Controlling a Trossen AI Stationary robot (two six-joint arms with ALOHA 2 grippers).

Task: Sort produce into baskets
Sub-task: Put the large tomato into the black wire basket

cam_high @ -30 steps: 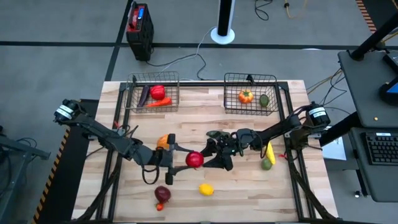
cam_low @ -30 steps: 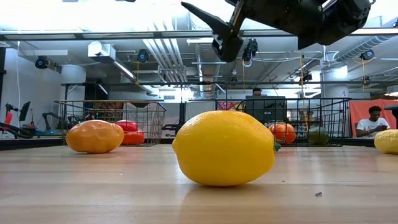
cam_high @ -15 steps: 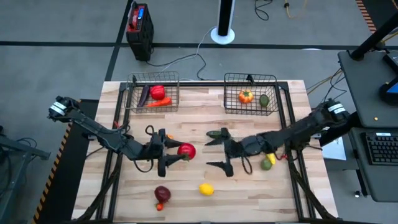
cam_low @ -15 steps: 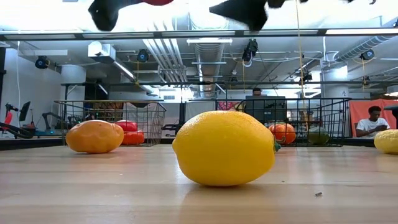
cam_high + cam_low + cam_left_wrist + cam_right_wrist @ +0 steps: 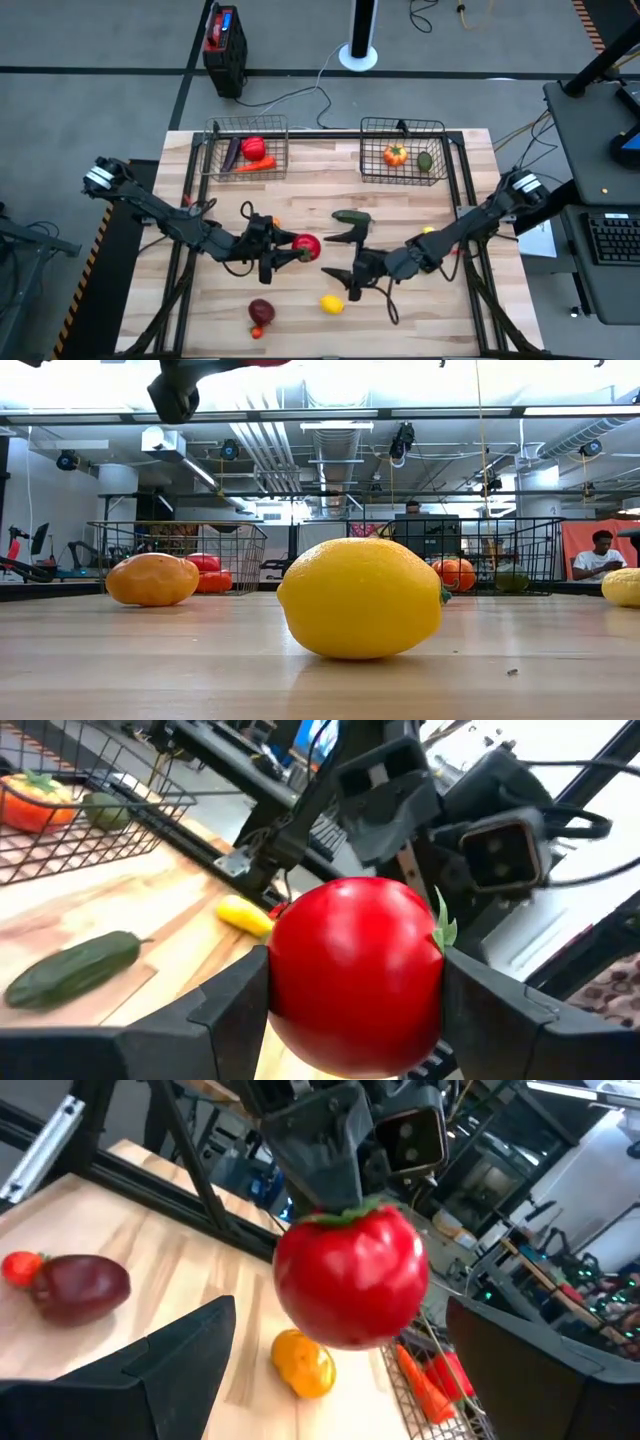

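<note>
Tomato (image 5: pixel 307 246): glossy red, round, green stem.
Left gripper (image 5: pixel 292 250): clamped on the tomato, raised above the table.
Right gripper (image 5: pixel 345 255): spread wide, empty.
Hidden: low view cropped both grippers.

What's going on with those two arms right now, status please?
Left gripper shut on red tomato, held above the table. Right gripper open, empty, facing it. Lemon loose below; baskets not blocked.

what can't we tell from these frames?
- Low view: both grippers cut off by the top edge; only a dark tip shows.
- High view: orange piece mostly hidden under left gripper holding the tomato.
- High view: the left basket holds a dark piece too small to identify.
</note>
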